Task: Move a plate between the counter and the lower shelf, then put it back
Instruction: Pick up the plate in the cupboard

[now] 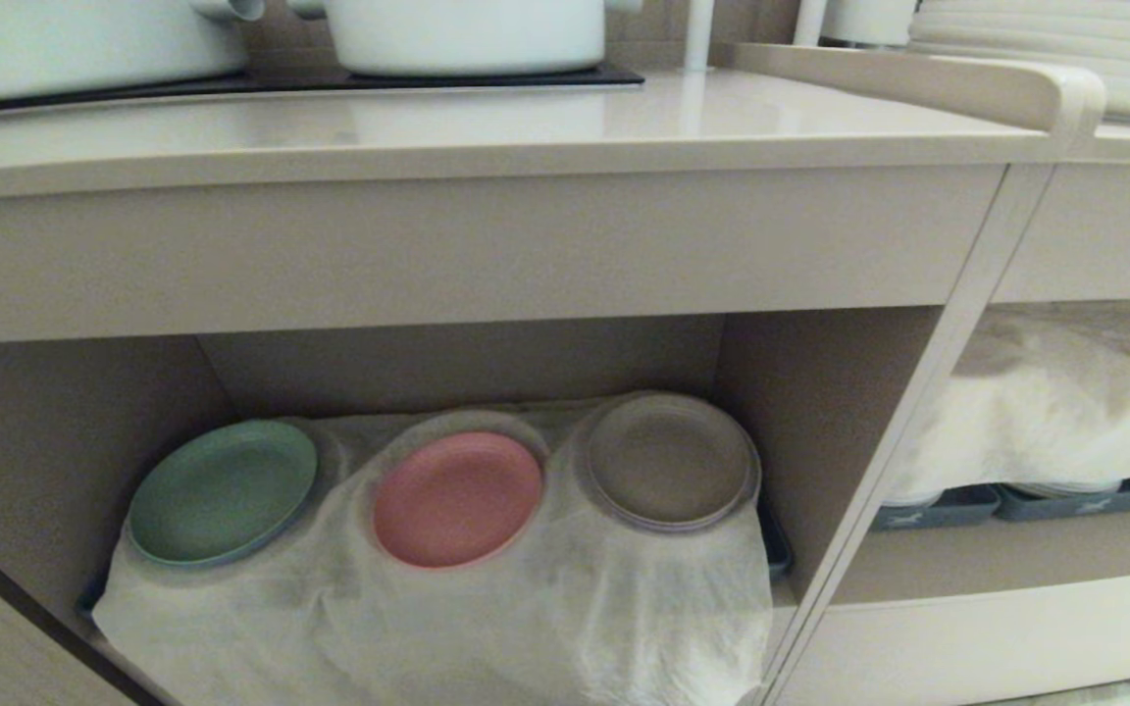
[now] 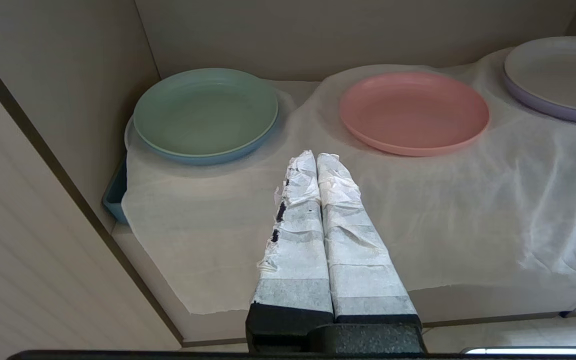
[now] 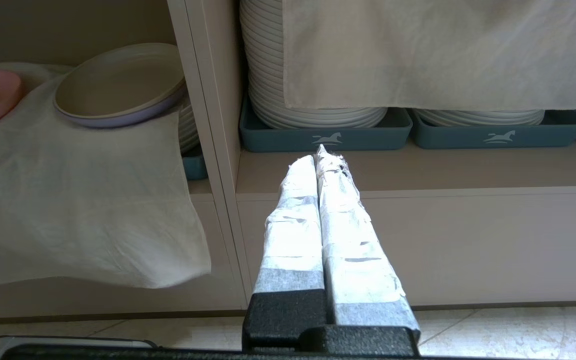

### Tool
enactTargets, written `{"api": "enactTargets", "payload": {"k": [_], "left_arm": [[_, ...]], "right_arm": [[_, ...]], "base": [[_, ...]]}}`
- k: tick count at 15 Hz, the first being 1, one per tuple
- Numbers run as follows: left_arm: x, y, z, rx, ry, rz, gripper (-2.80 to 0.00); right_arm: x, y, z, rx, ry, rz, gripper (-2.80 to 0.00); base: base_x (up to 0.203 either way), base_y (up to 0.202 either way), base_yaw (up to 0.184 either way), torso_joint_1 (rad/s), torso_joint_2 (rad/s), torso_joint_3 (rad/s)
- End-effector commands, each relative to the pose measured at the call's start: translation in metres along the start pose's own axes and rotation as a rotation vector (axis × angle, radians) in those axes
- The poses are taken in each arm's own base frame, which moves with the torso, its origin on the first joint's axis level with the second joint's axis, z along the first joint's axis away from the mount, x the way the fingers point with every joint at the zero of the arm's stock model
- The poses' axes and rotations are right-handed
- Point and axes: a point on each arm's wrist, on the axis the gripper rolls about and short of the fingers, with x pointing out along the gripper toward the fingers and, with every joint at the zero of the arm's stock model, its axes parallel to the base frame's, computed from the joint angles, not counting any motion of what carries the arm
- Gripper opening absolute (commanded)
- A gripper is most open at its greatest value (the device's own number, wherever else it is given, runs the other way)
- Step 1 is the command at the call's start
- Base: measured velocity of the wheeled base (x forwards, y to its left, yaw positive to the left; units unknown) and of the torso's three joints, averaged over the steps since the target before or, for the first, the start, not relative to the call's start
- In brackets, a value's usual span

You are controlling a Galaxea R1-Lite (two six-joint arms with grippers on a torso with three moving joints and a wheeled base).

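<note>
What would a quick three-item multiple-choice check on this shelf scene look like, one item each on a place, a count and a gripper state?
1. Where is the pink plate?
A. on the counter
B. on the cloth in the lower shelf, between the green plate and the grey-brown plate
C. in a gripper

2. How many coloured plates sit on the cloth?
A. two
B. three
C. five

3. How is the left gripper?
A. shut, holding nothing
B. wide open
C. clamped on a plate

Answers: 1 B, the head view shows it in the middle of the row; 2 C, green on blue, pink, and grey-brown on purple; 3 A, its fingers meet short of the plates.
</note>
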Motion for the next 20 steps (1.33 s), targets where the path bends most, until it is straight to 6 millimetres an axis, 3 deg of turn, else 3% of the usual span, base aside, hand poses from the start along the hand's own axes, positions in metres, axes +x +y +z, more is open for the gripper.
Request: {"api": "enactTargets", "payload": {"k": [1, 13, 20], "left_arm": [[0.000, 0.000, 0.000, 0.000, 0.001, 0.001, -2.80], [-0.003, 0.000, 0.008, 0.027, 0.000, -0.002, -2.80], [-0.023, -0.002, 0.029, 0.015, 0.211, -0.102, -2.80]], "right_arm": [[0.000, 0.000, 0.000, -0.001, 0.001, 0.001, -2.80], [0.000, 0.000, 0.000, -0.001, 0.002, 0.001, -2.80], [0.000, 0.000, 0.000, -0.001, 0.001, 0.001, -2.80]], "base": [[0.000, 0.000, 0.000, 0.000, 0.00, 0.000], [0.000, 0.000, 0.000, 0.000, 0.00, 0.000], [0.000, 0.000, 0.000, 0.000, 0.00, 0.000]]}}
